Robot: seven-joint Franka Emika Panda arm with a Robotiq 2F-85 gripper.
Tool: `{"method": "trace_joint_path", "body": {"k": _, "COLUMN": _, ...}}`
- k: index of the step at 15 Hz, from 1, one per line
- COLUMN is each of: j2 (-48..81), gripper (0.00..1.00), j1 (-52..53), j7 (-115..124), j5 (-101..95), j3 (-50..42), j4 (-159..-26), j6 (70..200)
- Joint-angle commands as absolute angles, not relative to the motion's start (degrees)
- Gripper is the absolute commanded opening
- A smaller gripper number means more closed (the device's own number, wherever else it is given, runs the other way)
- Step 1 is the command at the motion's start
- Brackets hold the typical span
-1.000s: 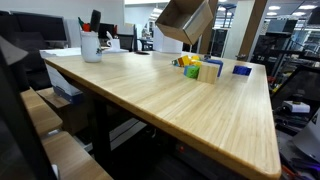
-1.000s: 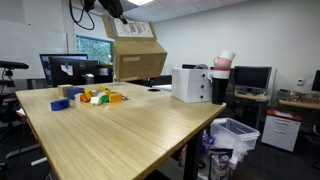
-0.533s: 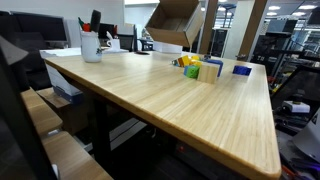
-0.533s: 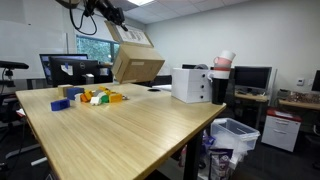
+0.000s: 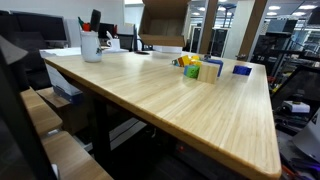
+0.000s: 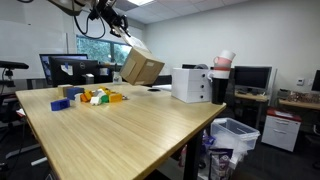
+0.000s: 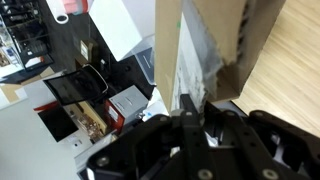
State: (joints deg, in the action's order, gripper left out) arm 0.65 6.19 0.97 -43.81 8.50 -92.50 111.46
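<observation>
Up over the far end of the counter (image 5: 170,105), the gripper (image 7: 197,108) is clamped on the edge of the cardboard box (image 6: 142,67), so it's hanging tilted in the air, not set down anywhere yet

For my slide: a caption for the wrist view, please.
Gripper shut on a cardboard box, with the wooden table beyond.

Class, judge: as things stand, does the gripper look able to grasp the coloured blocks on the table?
Probably not. The gripper is shut on the cardboard box, held up above the table, so its jaws are occupied; the coloured blocks lie lower down.
</observation>
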Motion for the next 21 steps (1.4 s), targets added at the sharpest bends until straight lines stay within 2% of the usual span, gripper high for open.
{"method": "trace_joint_path", "body": {"k": 1, "j2": -1.52, "gripper": 0.02, "j1": 6.62, "j7": -4.69, "j5": -47.47, "j3": 7.99, "j4": -97.11, "j6": 114.81}}
{"method": "trace_joint_path", "body": {"k": 21, "j2": -2.92, "gripper": 0.02, "j1": 7.02, "j7": 6.94, "j5": -79.19, "j3": 8.06, "j4": -114.19, "j6": 129.24}}
